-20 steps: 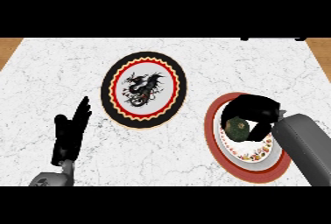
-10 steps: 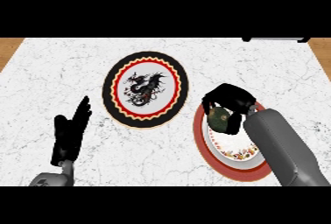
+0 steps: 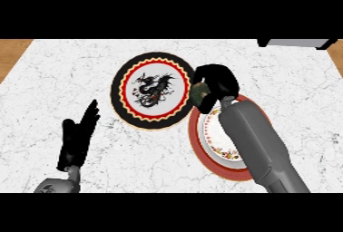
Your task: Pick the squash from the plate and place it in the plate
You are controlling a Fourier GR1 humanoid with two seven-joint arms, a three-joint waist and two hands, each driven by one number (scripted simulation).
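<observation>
My right hand (image 3: 218,84) is curled round the dark green squash (image 3: 199,93), which hangs over the gap between the two plates. Left of it lies the black plate (image 3: 129,77) with a red ring and a dragon in its white middle. Under my right forearm sits the red-rimmed white plate (image 3: 209,138) with a flowered border, partly hidden by the arm. My left hand (image 3: 77,136) rests open at the lower left, fingers pointing up, apart from both plates.
The white marble counter (image 3: 60,72) runs to a wooden edge at the upper left corner (image 3: 13,47). A dark object (image 3: 298,42) shows at the top right edge.
My right hand has carried the squash up off the red-rimmed plate and leftward to the black plate's right rim. The left hand has stayed still.
</observation>
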